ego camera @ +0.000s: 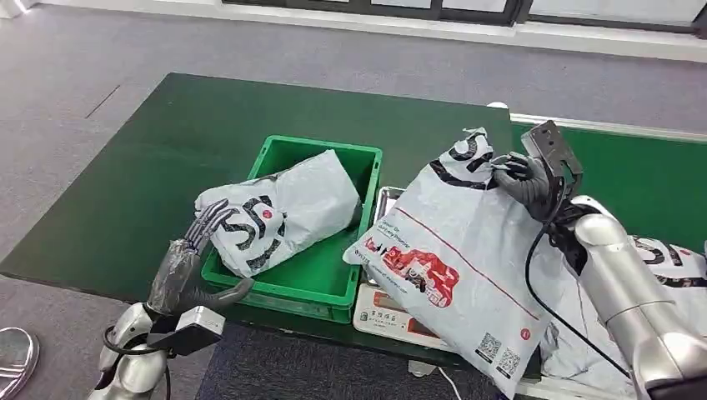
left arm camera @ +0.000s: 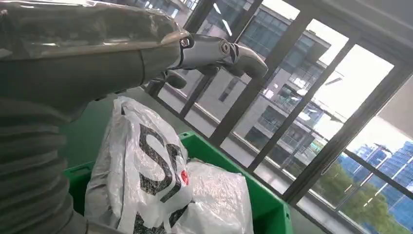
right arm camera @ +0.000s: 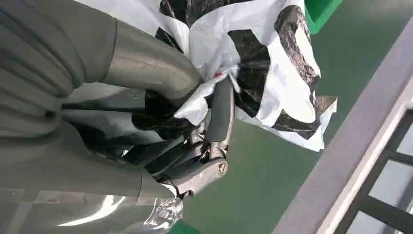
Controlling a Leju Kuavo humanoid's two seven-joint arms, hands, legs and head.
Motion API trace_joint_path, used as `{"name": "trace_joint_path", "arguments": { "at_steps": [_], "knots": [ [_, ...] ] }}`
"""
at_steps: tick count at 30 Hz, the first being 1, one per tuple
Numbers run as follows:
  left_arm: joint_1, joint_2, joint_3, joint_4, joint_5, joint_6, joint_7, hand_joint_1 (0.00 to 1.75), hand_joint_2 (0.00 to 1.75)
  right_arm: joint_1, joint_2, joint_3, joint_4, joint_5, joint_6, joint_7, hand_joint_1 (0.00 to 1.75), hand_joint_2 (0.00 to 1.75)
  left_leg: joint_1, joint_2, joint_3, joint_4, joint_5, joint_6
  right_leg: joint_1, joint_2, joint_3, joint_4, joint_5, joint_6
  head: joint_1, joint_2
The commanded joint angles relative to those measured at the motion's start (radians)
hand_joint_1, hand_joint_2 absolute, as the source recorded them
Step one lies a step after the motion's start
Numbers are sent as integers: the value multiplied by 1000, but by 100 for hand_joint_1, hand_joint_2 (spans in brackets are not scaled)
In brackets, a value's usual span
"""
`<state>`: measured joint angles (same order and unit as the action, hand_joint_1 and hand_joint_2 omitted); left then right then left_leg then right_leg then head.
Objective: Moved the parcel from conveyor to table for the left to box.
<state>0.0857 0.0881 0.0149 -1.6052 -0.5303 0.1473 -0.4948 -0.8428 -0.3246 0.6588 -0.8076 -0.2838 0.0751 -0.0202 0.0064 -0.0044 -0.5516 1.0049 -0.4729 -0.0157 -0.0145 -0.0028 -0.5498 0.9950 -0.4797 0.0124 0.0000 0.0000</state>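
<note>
Above table (ego camera: 125,183) — parcel (ego camera: 450,258) in right hand (ego camera: 527,179)

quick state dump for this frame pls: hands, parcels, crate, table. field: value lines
right hand: grips the top edge of the large grey parcel, lifted and tilted
large grey parcel: its low end lies over a white device beside the crate
left hand: fingers apart, at the near end of the parcel in the crate, holding nothing
crate: green, on the green table
parcel in crate: white and black, leaning over the left rim
more parcels: behind the right arm
</note>
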Motion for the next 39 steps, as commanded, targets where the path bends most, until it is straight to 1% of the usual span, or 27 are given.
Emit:
{"name": "trace_joint_path", "arguments": {
  "at_steps": [1, 7, 8, 9, 10, 11, 12, 13, 14, 16, 17, 18, 19, 22, 24, 30, 32, 35, 39],
  "knots": [
    [6, -5, -10, 24, 5, 16, -1, 0, 175, -1, 15, -92, 51, 65, -127, -91, 0, 175, 0, 0, -1, -2, 2, 1, 0, 0, -1, -2, 2, -1, 0, 0],
    [-18, -10, -10, 24, 12, 8, 1, 0, 175, -11, 13, -156, 65, 118, -154, -132, 0, 175, 0, -1, -2, 0, 1, 0, 0, -1, -2, 0, 1, -1, 0, 0],
    [-16, -13, -9, 15, 10, 3, 6, 0, 175, -10, 22, -173, 71, 163, -188, -156, 0, 175, 0, -1, -2, 0, 1, 0, 0, -1, -1, 0, 1, 0, 0, 0],
    [-16, -13, -9, 15, 10, 3, 6, 0, 175, -10, 22, -173, 71, 163, -188, -156, 0, 175, 0, -1, -3, 0, 2, 0, 0, -1, -2, 0, 1, -1, 0, 0],
    [-9, -15, -8, 8, 9, -1, 6, 0, 175, -14, 34, -198, 81, 206, -218, -178, 0, 175, 0, 0, -2, 0, 2, 0, 0, -1, -2, -1, 1, -1, 0, 0],
    [-7, -15, -7, 6, 8, -2, 6, 0, 175, -19, 36, -209, 85, 213, -217, -176, 0, 175, 0, 0, -1, 0, 1, 0, 0, 0, -2, 0, 1, -1, 0, 0],
    [-6, -17, -5, 6, 7, -5, 4, 0, 175, -26, 42, -226, 97, 263, -237, -191, 0, 175, 0, 1, -2, -1, 2, 0, 0, 1, -3, -1, 2, -1, 0, 0],
    [-6, -17, -5, 6, 7, -5, 4, 0, 175, -30, 40, -228, 97, 263, -236, -192, 0, 175, 0, 1, -2, 0, 1, 0, 0, 1, -2, 0, 1, -1, 0, 0],
    [-5, -21, -2, 6, 6, -6, 3, 0, 175, -41, 40, -238, 113, 298, -262, -201, 0, 175, -1, 0, -1, 0, 0, 0, -1, 0, -2, 1, 0, 0, 0, 0],
    [-6, -28, 1, 7, 3, -10, -2, 0, 175, -57, 28, -210, 126, 421, -346, -233, 0, 175, -1, 1, -1, 0, 1, 0, 0, 1, -2, 0, 1, 0, 0, 0],
    [-12, -30, -4, 12, -1, -14, -7, 0, 175, -68, 9, -150, 136, 566, -451, -240, 0, 175, -1, 1, -2, 0, 1, 1, -1, 1, -2, 0, 1, 0, 0, 0],
    [-15, -33, -5, 13, -2, -14, -7, 0, 175, -67, 9, -153, 138, 568, -450, -241, 0, 175, -1, 2, -2, -1, 1, 1, 0, 1, -2, -1, 2, -1, 0, 0],
    [-25, -38, -4, 23, -10, -19, -11, 0, 175, -62, 11, -158, 146, 642, -445, -231, 0, 175, -1, 1, -2, 0, 1, 1, -1, 1, -3, 1, 1, 0, 0, 0],
    [-40, -43, 1, 34, -20, -26, -16, 0, 175, -34, 36, -197, 135, 731, -445, -228, 0, 175, 0, 0, 0, 0, 1, 0, 0, 0, 0, 0, 1, 0, 0, 0],
    [-44, -49, 7, 35, -26, -33, -18, 0, 175, -14, 60, -246, 110, 798, -437, -221, 0, 175, 0, 0, -1, 0, 1, 0, 0, 0, -1, 0, 1, -1, 0, 0],
    [-42, -50, 8, 34, -28, -33, -18, 0, 175, -13, 64, -256, 103, 810, -433, -215, 0, 175, 0, 1, -1, 0, 1, 0, 0, 1, -1, 0, 1, -1, 0, 0],
    [-40, -53, 12, 31, -30, -34, -19, 0, 175, -7, 69, -284, 92, 837, -424, -221, 0, 175, 0, 1, -1, 0, 1, 0, 0, 1, -1, 0, 1, -1, 0, 0],
    [-38, -57, 16, 22, -38, -38, -24, 0, 175, 12, 74, -327, 37, 906, -430, -222, 0, 175, 0, 1, -1, 0, 1, 0, 0, 1, -1, 0, 1, -1, 0, 0],
    [-31, -59, 5, -10, -45, -49, -36, 0, 175, 77, 41, -366, -124, 978, -474, -218, 0, 175, 0, 0, -2, 0, 1, 0, 0, 0, -2, 0, 1, -1, 0, 0]
  ]
}}
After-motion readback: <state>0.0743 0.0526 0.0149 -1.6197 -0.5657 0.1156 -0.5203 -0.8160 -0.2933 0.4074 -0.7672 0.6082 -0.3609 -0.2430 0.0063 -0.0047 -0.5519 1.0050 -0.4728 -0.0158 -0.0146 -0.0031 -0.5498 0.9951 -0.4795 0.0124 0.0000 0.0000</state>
